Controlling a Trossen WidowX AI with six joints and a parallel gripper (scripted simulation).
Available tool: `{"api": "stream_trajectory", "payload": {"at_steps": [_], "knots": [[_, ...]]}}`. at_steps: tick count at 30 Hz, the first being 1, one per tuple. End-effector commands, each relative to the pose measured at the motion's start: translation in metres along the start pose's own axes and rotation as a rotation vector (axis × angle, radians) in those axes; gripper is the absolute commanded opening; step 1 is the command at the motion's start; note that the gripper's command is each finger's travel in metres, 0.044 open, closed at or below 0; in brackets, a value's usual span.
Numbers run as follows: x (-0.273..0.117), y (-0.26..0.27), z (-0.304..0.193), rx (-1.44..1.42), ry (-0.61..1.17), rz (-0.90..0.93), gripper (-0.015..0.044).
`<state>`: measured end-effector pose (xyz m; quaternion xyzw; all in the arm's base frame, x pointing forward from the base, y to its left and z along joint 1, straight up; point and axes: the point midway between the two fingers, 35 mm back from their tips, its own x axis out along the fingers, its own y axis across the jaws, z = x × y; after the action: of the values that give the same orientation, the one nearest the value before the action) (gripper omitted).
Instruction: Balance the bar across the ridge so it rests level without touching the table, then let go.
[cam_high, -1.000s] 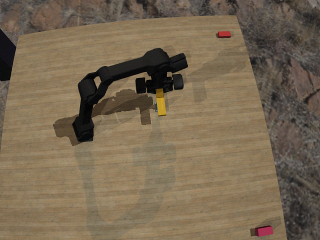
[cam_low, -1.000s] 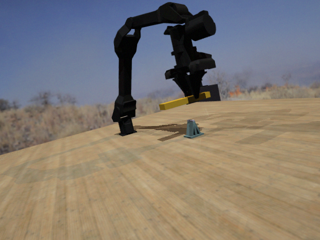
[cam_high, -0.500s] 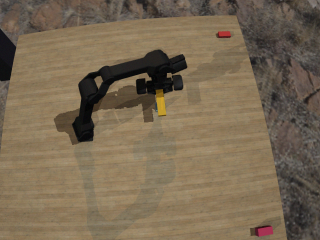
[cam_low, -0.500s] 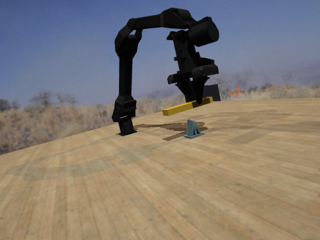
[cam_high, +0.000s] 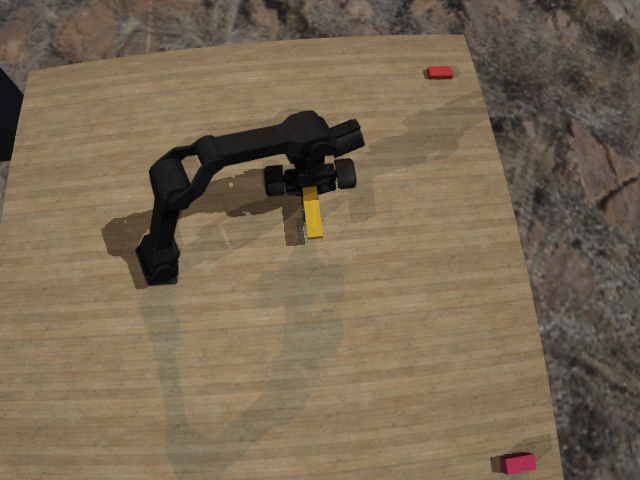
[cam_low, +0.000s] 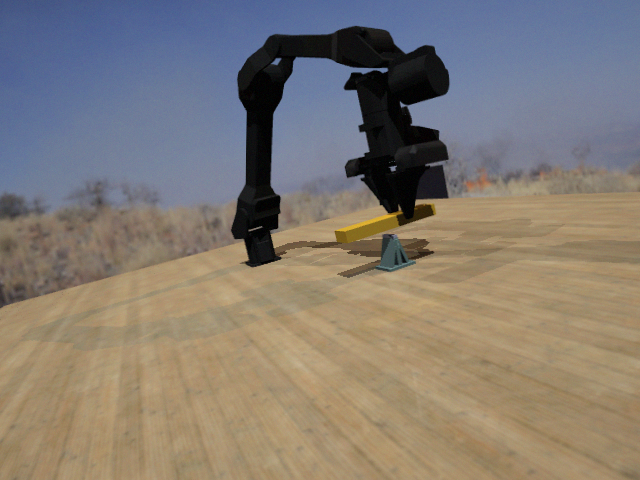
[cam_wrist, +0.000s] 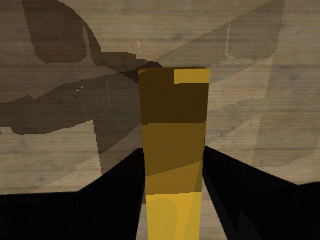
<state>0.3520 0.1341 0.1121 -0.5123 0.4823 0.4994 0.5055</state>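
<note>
High view tipped down over the worktop (cam_high: 413, 310) (cam_low: 310, 361), low exterior view across it from one side, close wrist view down past the end effector (cam_high: 310, 180) (cam_low: 400, 212) (cam_wrist: 174, 155), yellow bar (cam_high: 313, 217) (cam_low: 385, 223) (cam_wrist: 174, 145) in all three.

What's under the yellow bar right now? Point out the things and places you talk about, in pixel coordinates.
The greenish stand (cam_low: 393, 255) is below the yellow bar (cam_high: 313, 219) (cam_low: 368, 227) (cam_wrist: 173, 150), with a gap visible between them. From the top, the bar hides most of the stand.
</note>
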Motion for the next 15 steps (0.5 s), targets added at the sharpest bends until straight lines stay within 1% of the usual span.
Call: {"api": "stream_trajectory", "payload": {"at_steps": [1, 15], "knots": [[0.0044, 0.0007, -0.0001, 0.002, -0.002, 0.003, 0.0], [0.0035, 0.0007, -0.0001, 0.002, -0.002, 0.003, 0.0]]}}
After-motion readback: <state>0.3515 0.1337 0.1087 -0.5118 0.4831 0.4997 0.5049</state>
